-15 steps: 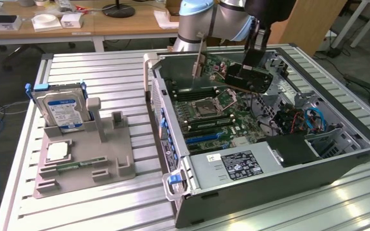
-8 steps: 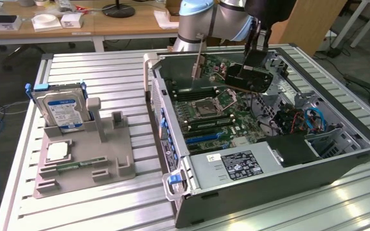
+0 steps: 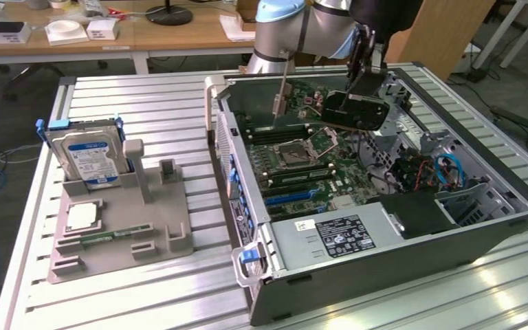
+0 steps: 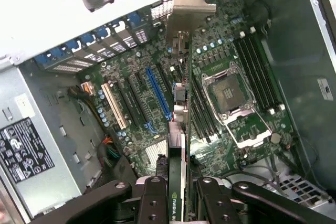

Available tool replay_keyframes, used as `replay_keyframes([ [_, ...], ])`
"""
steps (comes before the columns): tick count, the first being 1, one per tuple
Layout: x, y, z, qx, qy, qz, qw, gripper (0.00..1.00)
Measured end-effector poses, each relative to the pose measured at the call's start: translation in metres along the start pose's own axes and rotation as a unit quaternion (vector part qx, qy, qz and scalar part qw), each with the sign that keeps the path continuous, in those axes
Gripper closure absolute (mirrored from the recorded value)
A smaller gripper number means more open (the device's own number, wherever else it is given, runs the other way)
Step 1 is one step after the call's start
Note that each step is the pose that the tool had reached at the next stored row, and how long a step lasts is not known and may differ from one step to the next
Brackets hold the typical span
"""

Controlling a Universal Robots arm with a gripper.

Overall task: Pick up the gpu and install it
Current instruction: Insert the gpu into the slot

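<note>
The gpu [image 3: 356, 111] is a thin black card with a silver end bracket, and it hangs tilted over the motherboard [image 3: 305, 168] inside the open computer case [image 3: 484, 227]. My gripper [image 3: 367, 72] is shut on its upper edge. In the wrist view the gpu [image 4: 176, 156] appears edge-on between my fingers [image 4: 152, 200], and its bracket [image 4: 191, 6] points toward the case's rear slots. The blue expansion slot [image 4: 158, 94] lies beside the card's line, with the card clear of the board. The empty processor socket [image 4: 228, 95] lies on the other side.
A grey fixture [image 3: 122, 227] to the exterior view's left of the case holds a silver hard drive [image 3: 85, 157], a processor [image 3: 80, 216] and a green memory stick [image 3: 108, 237]. The power supply [image 3: 337, 235] fills the case's near corner. Cables [image 3: 447, 168] and drive bays crowd its right side.
</note>
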State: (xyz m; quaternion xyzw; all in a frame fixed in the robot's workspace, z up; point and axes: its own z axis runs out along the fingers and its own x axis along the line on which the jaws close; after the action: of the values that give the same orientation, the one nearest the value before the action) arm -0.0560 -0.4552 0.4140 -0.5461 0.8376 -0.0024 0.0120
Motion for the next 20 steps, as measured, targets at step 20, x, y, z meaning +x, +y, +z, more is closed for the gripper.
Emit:
replay_keyframes([
  [20,0.0,0.0,0.0002,-0.0031,-0.0031,-0.178,0.984,0.74],
])
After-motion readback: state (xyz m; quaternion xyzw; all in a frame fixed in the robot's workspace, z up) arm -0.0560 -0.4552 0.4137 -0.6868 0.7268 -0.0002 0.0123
